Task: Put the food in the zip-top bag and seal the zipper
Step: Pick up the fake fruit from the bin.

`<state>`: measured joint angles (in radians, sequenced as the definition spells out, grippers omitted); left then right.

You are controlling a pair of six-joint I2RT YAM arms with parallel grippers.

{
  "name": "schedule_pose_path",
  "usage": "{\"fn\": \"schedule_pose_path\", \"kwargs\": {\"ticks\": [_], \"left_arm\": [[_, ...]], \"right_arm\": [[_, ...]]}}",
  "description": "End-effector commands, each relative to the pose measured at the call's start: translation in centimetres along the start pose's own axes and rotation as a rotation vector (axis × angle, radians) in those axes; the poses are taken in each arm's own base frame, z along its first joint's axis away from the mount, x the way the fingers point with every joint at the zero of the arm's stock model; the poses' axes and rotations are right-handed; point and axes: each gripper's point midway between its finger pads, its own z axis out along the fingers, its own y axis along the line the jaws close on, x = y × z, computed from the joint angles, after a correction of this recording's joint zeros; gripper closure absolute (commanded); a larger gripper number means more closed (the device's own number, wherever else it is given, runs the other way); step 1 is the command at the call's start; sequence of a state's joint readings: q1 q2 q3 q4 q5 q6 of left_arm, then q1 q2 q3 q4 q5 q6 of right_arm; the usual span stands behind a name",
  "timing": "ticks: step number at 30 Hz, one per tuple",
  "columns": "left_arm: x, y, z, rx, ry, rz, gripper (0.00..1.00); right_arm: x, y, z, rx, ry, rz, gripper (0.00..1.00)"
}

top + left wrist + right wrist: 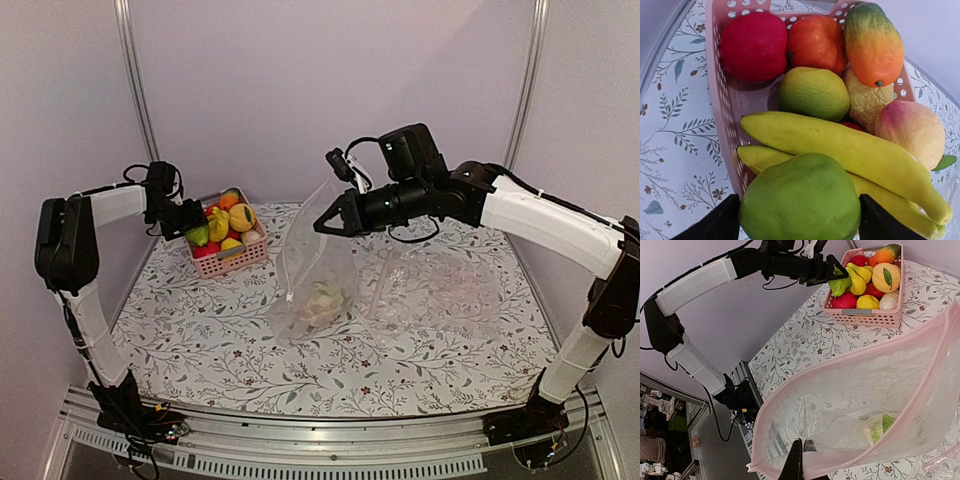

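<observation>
Clear plastic stands upright mid-table in the top view: the zip-top bag [315, 270], hung by its top edge from the right gripper [322, 226], with some food [322, 298] at the bottom. The left gripper [193, 230] is over the pink basket [235, 262]. From the left wrist, its fingers [710, 225] are closing on either side of a green fruit [800, 200]; whether the fruit has cleared the basket is hard to say. From the right wrist, closed fingertips pinch one strip of the zipper [840, 364] and the mouth gapes. Lift straight up, carry over that mouth, and release low.
</observation>
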<state>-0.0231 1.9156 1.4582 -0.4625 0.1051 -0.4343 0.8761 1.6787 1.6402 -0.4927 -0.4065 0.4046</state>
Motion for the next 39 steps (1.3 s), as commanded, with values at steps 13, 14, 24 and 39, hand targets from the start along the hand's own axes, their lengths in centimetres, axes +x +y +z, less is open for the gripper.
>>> {"fn": "schedule_pose_path", "kwargs": {"ticks": [13, 14, 24, 39], "left_arm": [[-0.3, 0.2, 0.0, 0.001, 0.007, 0.001, 0.29], [-0.2, 0.2, 0.1, 0.000, 0.007, 0.000, 0.29], [-1.7, -0.1, -2.1, 0.024, -0.083, 0.000, 0.33], [-5.2, -4.6, -13.1, 0.222, -0.350, 0.118, 0.33]], "right_arm": [[0.4, 0.2, 0.4, -0.019, 0.003, 0.005, 1.00], [0.3, 0.2, 0.4, -0.021, 0.003, 0.004, 1.00], [0.3, 0.2, 0.4, -0.020, 0.001, 0.008, 1.00], [0.0, 0.1, 0.4, -0.009, -0.008, 0.009, 1.00]]}}
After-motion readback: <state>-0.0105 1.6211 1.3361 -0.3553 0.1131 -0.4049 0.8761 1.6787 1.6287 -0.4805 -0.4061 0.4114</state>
